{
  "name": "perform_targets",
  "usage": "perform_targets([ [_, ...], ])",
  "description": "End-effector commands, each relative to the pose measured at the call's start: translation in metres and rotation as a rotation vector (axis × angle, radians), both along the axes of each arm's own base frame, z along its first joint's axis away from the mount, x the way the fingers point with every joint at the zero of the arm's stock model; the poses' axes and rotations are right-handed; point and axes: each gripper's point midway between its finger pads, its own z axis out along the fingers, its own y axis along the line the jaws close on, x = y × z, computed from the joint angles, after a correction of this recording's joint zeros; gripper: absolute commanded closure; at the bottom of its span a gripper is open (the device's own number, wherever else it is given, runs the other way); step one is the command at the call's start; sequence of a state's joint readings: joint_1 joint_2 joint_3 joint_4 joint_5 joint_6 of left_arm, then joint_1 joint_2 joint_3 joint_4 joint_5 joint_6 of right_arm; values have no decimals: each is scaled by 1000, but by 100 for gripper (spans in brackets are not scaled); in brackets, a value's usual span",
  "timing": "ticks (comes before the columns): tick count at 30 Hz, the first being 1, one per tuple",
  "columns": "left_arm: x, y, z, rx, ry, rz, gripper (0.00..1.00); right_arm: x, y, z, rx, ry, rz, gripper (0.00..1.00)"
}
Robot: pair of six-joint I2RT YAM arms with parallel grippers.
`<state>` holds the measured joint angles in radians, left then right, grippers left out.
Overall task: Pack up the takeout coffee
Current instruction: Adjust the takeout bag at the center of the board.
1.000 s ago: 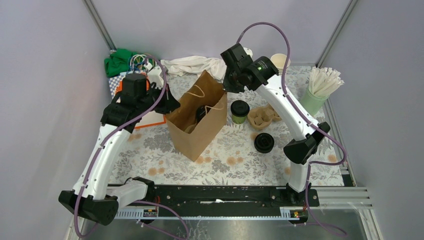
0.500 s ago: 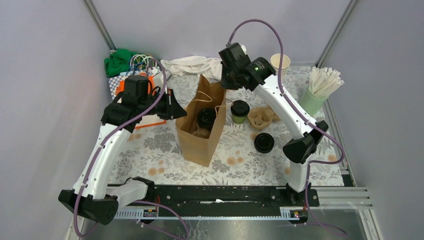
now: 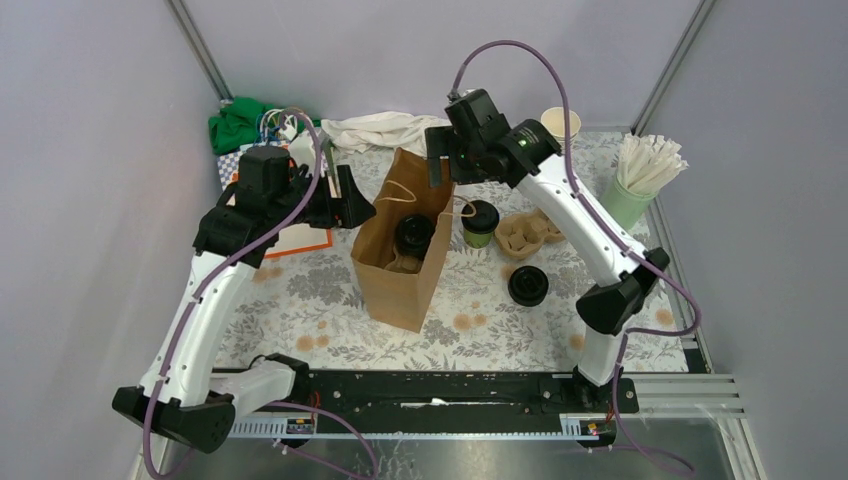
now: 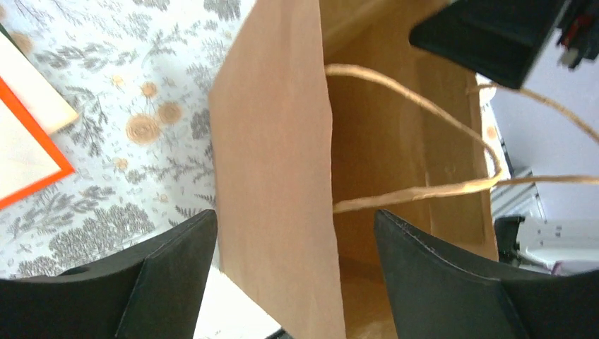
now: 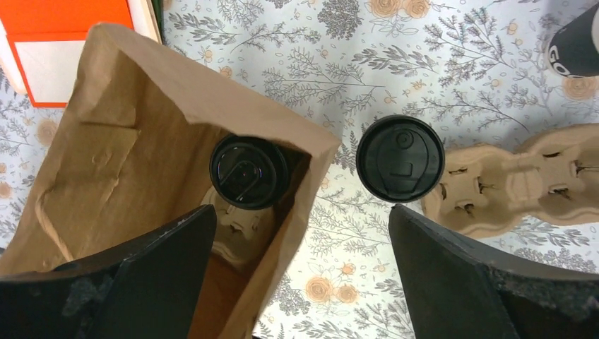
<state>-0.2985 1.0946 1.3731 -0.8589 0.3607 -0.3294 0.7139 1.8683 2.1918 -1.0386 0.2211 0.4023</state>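
The right pincer (image 5: 300, 212) and the left pincer (image 4: 293, 215) both stand wide open and hold nothing. Below the right pincer, one lidded coffee cup (image 5: 248, 171) sits inside the brown paper bag (image 5: 120, 141). A second cup (image 5: 400, 159) stands outside, between the bag and a cardboard carrier (image 5: 523, 169). The wall of the bag passes between the fingers of the left pincer. The bench (image 5: 424, 56) has a flowered cloth.

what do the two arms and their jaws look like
Both the left arm and right arm have white curved links with black joints and bases; a purple cable loops along each. The jaws are broad, matte black wedges.
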Motion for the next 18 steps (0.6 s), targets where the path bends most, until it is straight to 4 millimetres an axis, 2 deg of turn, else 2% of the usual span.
perform_targets([
  [1,21,3,41,-22,-150,54,13,-2,-14,48,70,-142,10,0],
  [5,33,0,41,-13,-159,50,12,4,-16,60,81,-191,-12,0],
  [9,42,-4,45,-26,-194,37,12,9,-39,63,70,-223,-92,0],
  [13,48,-9,51,-27,-210,9,12,2,-72,54,100,-195,-188,0],
  [15,49,-11,52,-30,-211,-2,12,-3,-87,43,112,-171,-231,0],
  [18,48,-11,54,-30,-216,-5,12,-8,-100,29,140,-143,-263,0],
])
